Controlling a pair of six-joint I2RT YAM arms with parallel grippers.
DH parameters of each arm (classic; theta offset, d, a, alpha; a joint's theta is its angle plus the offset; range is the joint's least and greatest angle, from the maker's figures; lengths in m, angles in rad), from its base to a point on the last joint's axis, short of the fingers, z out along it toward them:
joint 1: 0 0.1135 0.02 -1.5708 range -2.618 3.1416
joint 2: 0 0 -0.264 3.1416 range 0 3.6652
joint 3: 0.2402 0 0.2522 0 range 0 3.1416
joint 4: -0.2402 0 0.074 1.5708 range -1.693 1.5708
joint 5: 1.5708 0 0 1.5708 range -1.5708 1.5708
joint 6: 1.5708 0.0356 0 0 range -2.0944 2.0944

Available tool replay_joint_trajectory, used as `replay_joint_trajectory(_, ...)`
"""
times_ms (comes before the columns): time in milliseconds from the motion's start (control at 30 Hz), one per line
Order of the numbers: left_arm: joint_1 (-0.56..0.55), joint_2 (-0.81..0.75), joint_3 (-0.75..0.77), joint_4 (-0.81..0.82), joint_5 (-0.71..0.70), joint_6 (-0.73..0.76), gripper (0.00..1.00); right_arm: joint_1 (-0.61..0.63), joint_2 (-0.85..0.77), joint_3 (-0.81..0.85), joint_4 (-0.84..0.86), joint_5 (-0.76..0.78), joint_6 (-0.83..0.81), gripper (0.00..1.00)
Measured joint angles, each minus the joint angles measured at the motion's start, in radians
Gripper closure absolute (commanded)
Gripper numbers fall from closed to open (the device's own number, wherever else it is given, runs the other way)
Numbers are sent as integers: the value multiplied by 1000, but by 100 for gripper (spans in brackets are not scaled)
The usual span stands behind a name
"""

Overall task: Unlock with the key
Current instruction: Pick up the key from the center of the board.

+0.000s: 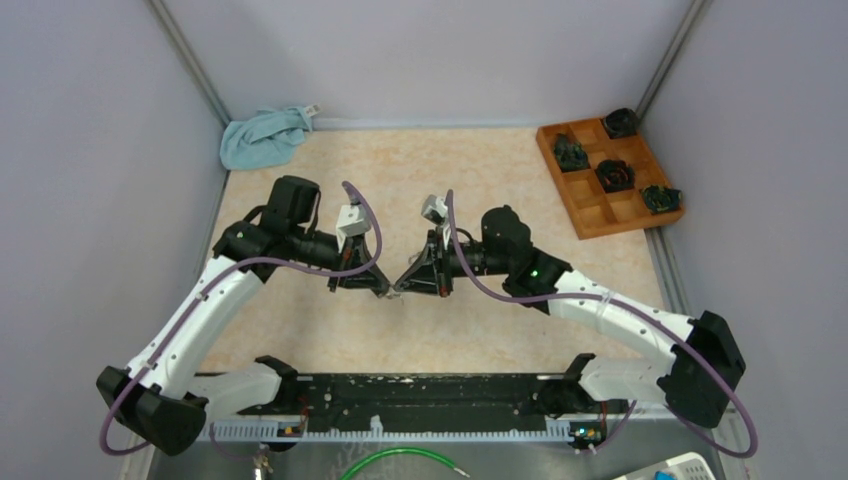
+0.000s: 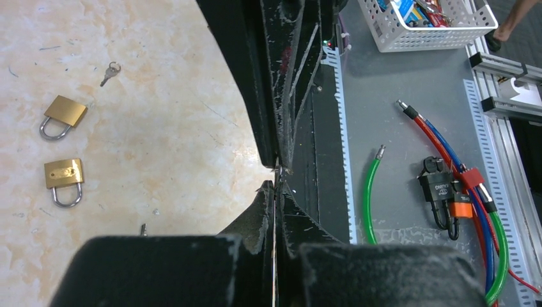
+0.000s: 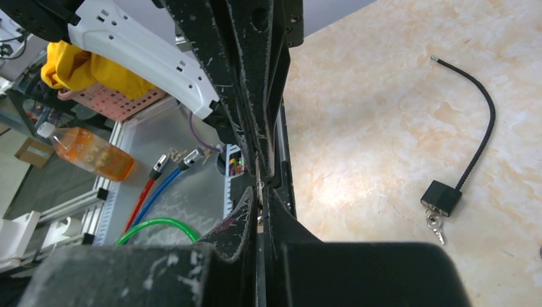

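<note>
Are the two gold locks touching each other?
Apart. The left wrist view shows a strip of bare table between the upper gold lock and the lower gold lock.

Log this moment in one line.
left gripper shut | right gripper shut | tip to tip | two brass padlocks closed, untouched | loose key beside them | cable lock lying apart

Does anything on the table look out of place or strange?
Nothing looks spilled or broken. One odd thing: the black cable lock lies with one cable end free, keys at its body, so it seems already open. A single key lies loose near the brass padlocks.
</note>
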Motion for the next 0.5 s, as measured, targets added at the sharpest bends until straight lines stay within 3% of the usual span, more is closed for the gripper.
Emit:
replay_joint_trajectory(400,0,1,8,18,-7,-5,100,1,-31,0,-8,28,-3,100)
replay_joint_trajectory(433,0,1,10,19,-8,-5,95,1,-33,0,-8,29,-3,100)
replay_joint_trajectory(500,0,1,11,23,-9,-6,72,1,-36,0,-8,34,-3,100)
